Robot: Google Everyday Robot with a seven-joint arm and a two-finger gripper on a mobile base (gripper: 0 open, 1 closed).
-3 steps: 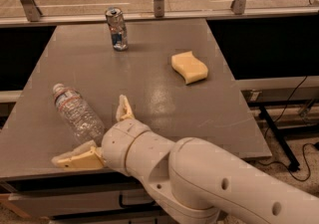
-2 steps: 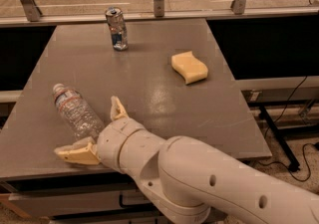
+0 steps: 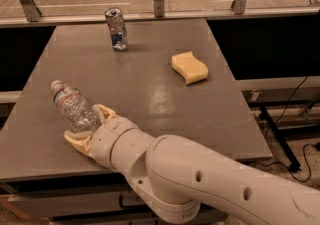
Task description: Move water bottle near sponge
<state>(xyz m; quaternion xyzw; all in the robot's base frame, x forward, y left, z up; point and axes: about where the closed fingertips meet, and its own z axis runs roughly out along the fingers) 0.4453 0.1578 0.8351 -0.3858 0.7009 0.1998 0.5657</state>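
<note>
The water bottle (image 3: pixel 73 107), clear crinkled plastic with a white cap and a red-and-white label band, lies on its side near the table's front left, cap pointing to the far left. My gripper (image 3: pixel 86 126) is at the bottle's base end. One cream finger is on each side of the base, closely flanking it, and the jaws stand open. The bottle rests on the table. The sponge (image 3: pixel 189 67), a pale yellow block with wavy sides, lies at the right of the table, well apart from the bottle. My white arm crosses the lower right of the view.
A silver-blue metal can (image 3: pixel 116 29) stands upright at the back of the grey table (image 3: pixel 150 94). A railing with metal posts runs behind the table. The front edge is just below my gripper. Cables and a frame leg lie on the floor at right.
My gripper has moved forward and left to the bottle's base, and its fingers now sit closer together around it. The bottle has shifted slightly forward and left; the sponge and can have not moved.
</note>
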